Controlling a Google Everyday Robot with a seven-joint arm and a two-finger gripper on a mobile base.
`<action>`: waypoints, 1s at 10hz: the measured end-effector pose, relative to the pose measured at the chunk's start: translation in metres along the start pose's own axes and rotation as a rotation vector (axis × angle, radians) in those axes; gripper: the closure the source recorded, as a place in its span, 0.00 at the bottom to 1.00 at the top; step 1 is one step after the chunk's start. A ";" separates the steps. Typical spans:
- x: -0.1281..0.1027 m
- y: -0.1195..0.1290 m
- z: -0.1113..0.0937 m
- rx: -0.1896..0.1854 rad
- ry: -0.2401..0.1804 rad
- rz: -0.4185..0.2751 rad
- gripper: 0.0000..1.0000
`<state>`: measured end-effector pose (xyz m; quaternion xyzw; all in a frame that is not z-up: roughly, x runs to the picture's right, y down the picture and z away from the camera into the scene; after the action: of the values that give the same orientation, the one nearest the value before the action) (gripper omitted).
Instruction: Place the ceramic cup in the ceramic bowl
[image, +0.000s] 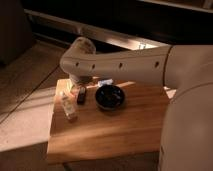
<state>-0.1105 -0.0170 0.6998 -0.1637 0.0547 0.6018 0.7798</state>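
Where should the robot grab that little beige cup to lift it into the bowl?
Probably across its round side wall near the rim, coming straight down. The cup looks upright and narrow; a black block sits close beside it and a pale bottle is just in front, so sideways approaches are crowded. The gripper hangs right over it, beside the bowl.

The wooden table (115, 132) carries the ceramic bowl (110, 97). Just beside the bowl lies a small black block (81, 97), and farther out a pale bottle-like item (69, 109). The gripper (77, 89) hangs over the block.
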 end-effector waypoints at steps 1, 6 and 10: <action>-0.010 -0.006 0.007 -0.013 -0.015 0.002 0.35; -0.102 -0.047 0.042 -0.057 -0.161 -0.119 0.35; -0.137 -0.038 0.099 -0.200 -0.161 -0.107 0.35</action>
<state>-0.1225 -0.1195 0.8390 -0.1944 -0.0773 0.5730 0.7924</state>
